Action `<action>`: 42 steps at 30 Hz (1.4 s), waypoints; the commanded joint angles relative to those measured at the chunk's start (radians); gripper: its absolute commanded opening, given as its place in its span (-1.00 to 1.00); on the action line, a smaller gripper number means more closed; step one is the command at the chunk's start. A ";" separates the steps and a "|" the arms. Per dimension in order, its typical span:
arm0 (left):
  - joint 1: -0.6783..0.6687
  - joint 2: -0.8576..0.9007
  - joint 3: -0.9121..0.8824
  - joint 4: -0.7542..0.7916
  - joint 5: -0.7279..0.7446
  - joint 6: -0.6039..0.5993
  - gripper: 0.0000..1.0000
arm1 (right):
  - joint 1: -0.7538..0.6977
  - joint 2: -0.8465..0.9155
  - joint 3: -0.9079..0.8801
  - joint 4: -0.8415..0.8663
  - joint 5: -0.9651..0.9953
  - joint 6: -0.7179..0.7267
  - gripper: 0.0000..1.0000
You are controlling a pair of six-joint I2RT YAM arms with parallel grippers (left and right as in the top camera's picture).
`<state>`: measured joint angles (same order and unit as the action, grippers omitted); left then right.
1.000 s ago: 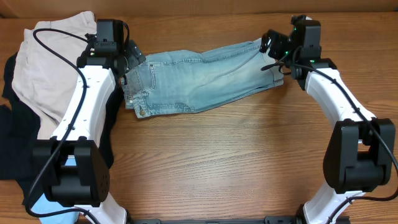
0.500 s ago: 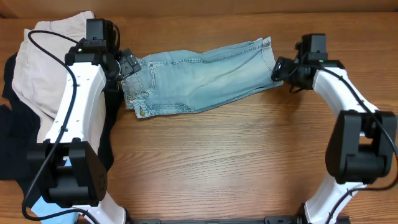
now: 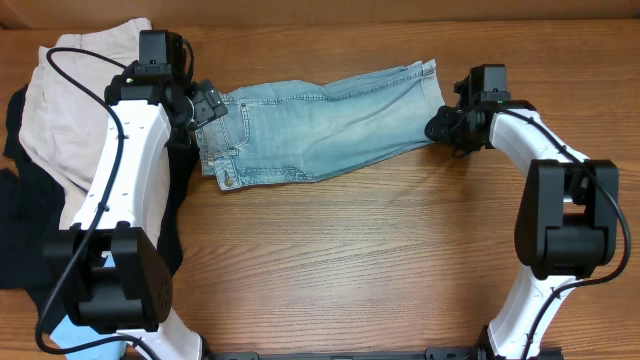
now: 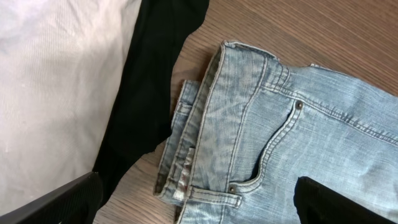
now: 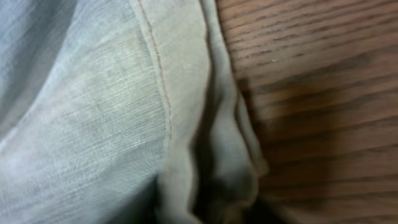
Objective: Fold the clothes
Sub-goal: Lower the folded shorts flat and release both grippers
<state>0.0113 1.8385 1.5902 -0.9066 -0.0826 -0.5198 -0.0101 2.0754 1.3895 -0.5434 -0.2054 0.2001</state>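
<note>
The light-wash denim shorts (image 3: pixel 320 125) lie flat across the back of the wooden table (image 3: pixel 350 250), waistband to the left, hemmed cuff to the right. My left gripper (image 3: pixel 205 105) hovers open over the waistband and front pocket (image 4: pixel 249 143), and its dark fingers (image 4: pixel 56 202) straddle the belt loop without touching it. My right gripper (image 3: pixel 443 125) sits low at the cuff's lower right corner. The right wrist view is filled by the bunched cuff hem (image 5: pixel 180 124), with only dark, blurred fingertips showing at the bottom edge, so the frames do not show a grip.
Beige shorts (image 3: pixel 70 100) are piled at the back left on a black garment (image 3: pixel 20 230), whose edge reaches the denim waistband (image 4: pixel 149 81). A sky-blue piece (image 3: pixel 60 335) peeks out at the front left. Bare wood (image 5: pixel 323 93) lies right of the cuff.
My right gripper dropped from above the cuff and pressed left into its lower corner, with the jaws narrowing. The left arm shifted slightly a second ago and has held still since.
</note>
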 commanded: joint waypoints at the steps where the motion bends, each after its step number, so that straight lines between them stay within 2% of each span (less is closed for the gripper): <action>1: 0.001 0.033 -0.002 -0.009 -0.002 0.019 0.99 | 0.006 0.014 0.019 0.001 -0.024 0.060 -0.92; 6: 0.002 0.047 -0.002 -0.032 -0.003 0.019 1.00 | -0.079 -0.017 0.019 -0.056 -0.013 0.151 -0.92; 10: 0.001 0.048 -0.002 -0.033 -0.002 0.019 0.99 | -0.190 -0.081 0.019 -0.172 0.018 0.198 -0.92; 15: 0.000 0.048 -0.002 -0.033 -0.002 0.019 1.00 | -0.323 -0.154 0.019 -0.371 0.008 0.182 -0.92; 18: 0.000 0.048 -0.002 -0.033 -0.002 0.019 1.00 | -0.357 -0.177 0.019 -0.494 -0.045 0.087 -0.85; 21: 0.000 0.048 -0.002 -0.035 -0.002 0.019 1.00 | -0.360 -0.199 0.019 -0.588 -0.051 0.027 -0.67; 26: 0.000 0.048 -0.002 -0.041 -0.002 0.019 1.00 | -0.361 -0.266 0.019 -0.624 -0.048 -0.019 -0.16; 27: 0.000 0.048 -0.002 -0.043 -0.002 0.019 1.00 | -0.362 -0.281 0.019 -0.620 -0.042 -0.019 -0.04; 29: 0.000 0.048 -0.002 -0.049 -0.002 0.019 1.00 | -0.362 -0.313 0.019 -0.607 -0.024 -0.019 0.36; 31: 0.000 0.048 -0.002 -0.055 -0.002 0.019 0.99 | -0.362 -0.339 0.019 -0.588 0.002 -0.019 0.63; 33: 0.000 0.048 -0.002 -0.059 -0.002 0.019 1.00 | -0.362 -0.353 0.019 -0.566 0.021 -0.019 0.73; 38: 0.000 0.048 -0.002 -0.062 -0.002 0.020 1.00 | -0.362 -0.347 0.019 -0.506 0.054 -0.021 0.79; 42: 0.000 0.049 -0.002 -0.061 -0.002 0.020 1.00 | -0.362 -0.336 0.017 -0.418 0.058 -0.089 0.92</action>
<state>0.0113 1.8759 1.5902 -0.9657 -0.0826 -0.5198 -0.3717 1.7370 1.3933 -0.9894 -0.1711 0.1635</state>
